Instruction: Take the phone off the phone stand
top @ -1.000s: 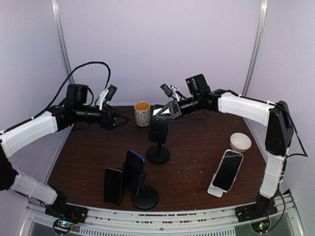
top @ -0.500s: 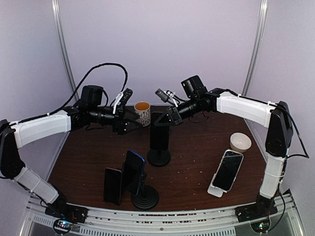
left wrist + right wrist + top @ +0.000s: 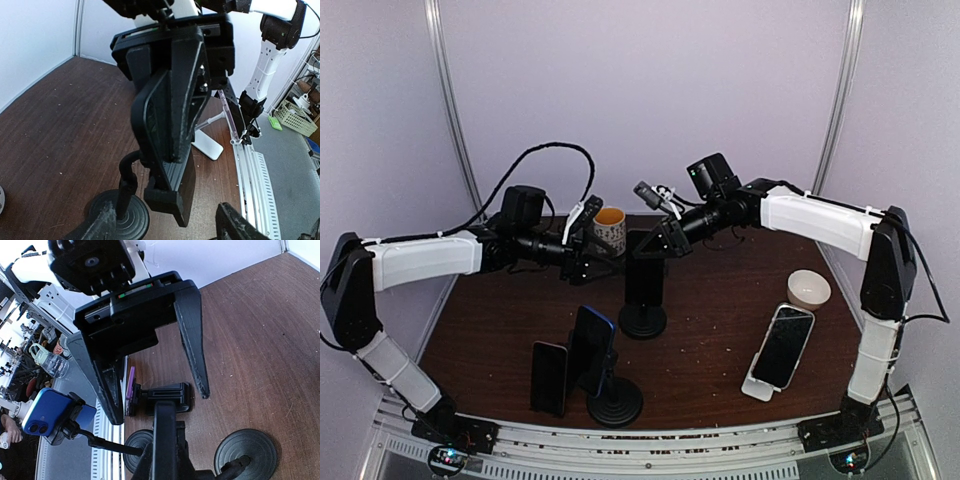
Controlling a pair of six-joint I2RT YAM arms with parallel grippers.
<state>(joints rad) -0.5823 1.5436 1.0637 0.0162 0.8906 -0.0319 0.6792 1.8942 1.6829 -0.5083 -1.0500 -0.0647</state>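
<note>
The phone (image 3: 643,278) I'm after stands upright in the black stand (image 3: 642,318) at the centre of the top view. Its long axis is near vertical and its foot is seated in the stand's lower clamp. My right gripper (image 3: 658,245) sits on the phone's top edge with its jaws apart. In the right wrist view nothing is held between them, so I read that as no pinch on the phone yet. The left gripper (image 3: 604,264) hangs just left of it in frame, fingers apart with nothing between them, facing the stand's side. The right arm is the nearer one, and I judge the pull has to go straight up along the phone. The brown table (image 3: 720,300) gives the base a flat seat. The mug (image 3: 609,231) is just behind the left gripper, the blue phone (image 3: 590,340) is lower in frame, and overhead is open.
</note>
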